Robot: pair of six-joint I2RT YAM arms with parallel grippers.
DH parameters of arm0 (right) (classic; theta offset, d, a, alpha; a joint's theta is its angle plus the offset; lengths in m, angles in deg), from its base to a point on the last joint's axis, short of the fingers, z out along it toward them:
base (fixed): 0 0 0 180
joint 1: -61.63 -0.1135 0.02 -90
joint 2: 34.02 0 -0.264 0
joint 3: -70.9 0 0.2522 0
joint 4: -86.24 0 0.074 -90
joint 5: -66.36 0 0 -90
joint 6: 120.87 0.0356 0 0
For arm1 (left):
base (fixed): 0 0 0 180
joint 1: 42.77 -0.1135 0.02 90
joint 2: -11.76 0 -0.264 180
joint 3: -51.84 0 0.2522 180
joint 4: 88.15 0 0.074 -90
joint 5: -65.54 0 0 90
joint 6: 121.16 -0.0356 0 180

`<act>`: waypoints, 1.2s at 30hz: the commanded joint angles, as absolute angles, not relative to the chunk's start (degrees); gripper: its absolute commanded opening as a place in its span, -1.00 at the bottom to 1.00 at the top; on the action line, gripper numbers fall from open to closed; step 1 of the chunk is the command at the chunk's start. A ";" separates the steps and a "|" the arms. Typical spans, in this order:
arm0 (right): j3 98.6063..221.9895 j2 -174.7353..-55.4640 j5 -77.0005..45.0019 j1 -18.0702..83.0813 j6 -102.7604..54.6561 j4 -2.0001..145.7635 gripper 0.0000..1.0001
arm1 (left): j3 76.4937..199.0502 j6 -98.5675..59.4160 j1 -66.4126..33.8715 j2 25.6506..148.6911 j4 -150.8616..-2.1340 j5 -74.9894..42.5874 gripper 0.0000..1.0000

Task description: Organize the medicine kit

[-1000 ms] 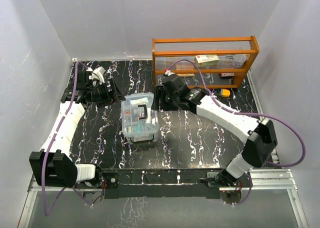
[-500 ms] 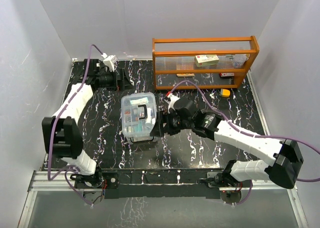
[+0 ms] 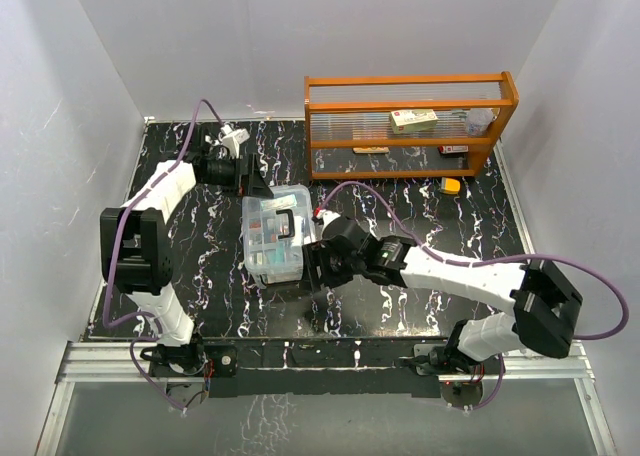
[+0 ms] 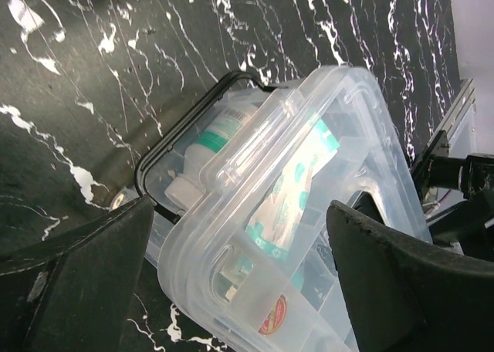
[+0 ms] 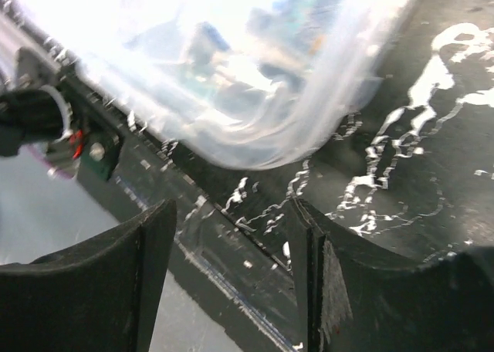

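Black veined surface (image 3: 400, 296) is carrying the medicine kit (image 3: 270, 256) at its middle, with the clear lid (image 4: 332, 128) down. Nearest, the right claw (image 3: 316, 266) is hanging spread and empty just beside the kit's near right corner, probably to brace it. Inside, a white-capped bottle (image 4: 207, 147) and teal packets (image 4: 289, 190) are lying under the lid. Farther off, the left claw (image 3: 252, 183) is gaping wide at the far left corner, gripping nothing, likely lining up on the lid.

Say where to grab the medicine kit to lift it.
Probably the dark handle on the lid of the medicine kit, from straight above: it sits mid-lid, running front to back, so fingers would close across it left-right.
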State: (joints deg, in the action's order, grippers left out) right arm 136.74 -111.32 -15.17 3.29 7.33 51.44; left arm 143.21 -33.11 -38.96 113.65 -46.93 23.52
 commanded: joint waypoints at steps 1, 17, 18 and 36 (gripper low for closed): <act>141.58 -112.87 -26.03 3.45 9.80 50.99 0.10 | 140.64 -35.12 -38.89 110.65 -44.02 25.15 0.84; 143.51 -112.56 -37.78 10.07 11.17 45.67 0.00 | 132.88 -26.54 -38.90 104.61 -45.35 20.88 0.62; 143.42 -112.39 -36.98 11.25 11.07 45.67 -0.01 | 130.92 -25.12 -38.90 103.33 -46.07 20.41 0.60; 140.08 -100.97 -26.07 20.40 14.18 43.88 0.12 | 110.11 -0.48 -38.55 77.37 -50.84 9.59 0.51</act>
